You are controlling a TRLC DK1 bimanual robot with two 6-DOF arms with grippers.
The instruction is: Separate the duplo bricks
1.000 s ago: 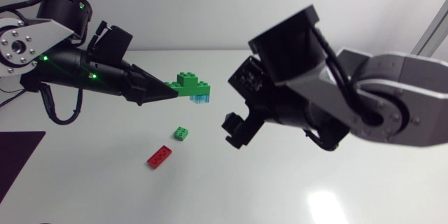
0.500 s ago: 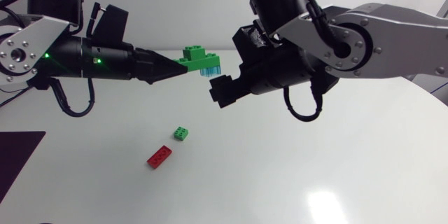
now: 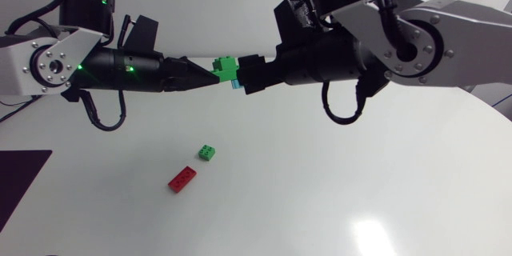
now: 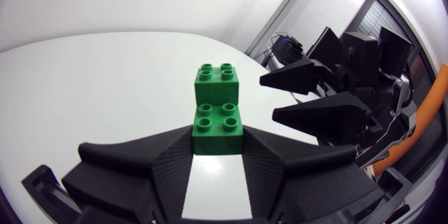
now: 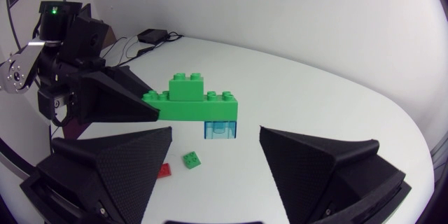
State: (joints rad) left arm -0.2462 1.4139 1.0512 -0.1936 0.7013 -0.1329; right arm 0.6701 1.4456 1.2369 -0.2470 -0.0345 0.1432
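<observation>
My left gripper (image 3: 211, 80) is shut on one end of a long green brick (image 5: 199, 105), held in the air above the table. A small green brick (image 5: 186, 86) sits on top of it and a clear blue brick (image 5: 220, 129) hangs under its free end. My right gripper (image 5: 216, 131) is open, and its fingertips reach the free end of the stack without touching it. In the left wrist view the green stack (image 4: 218, 108) sticks out from between my left gripper's (image 4: 218, 140) fingers, with the right gripper (image 4: 308, 98) just beyond it.
A loose small green brick (image 3: 207, 153) and a red brick (image 3: 182, 178) lie on the white table below the stack, also in the right wrist view as the green one (image 5: 190, 159). A dark mat (image 3: 22, 186) lies at the table's left edge.
My left arm has lifted the brick stack up and to the right. My right arm has swung up and left, bringing its open fingers to the stack's free end.
</observation>
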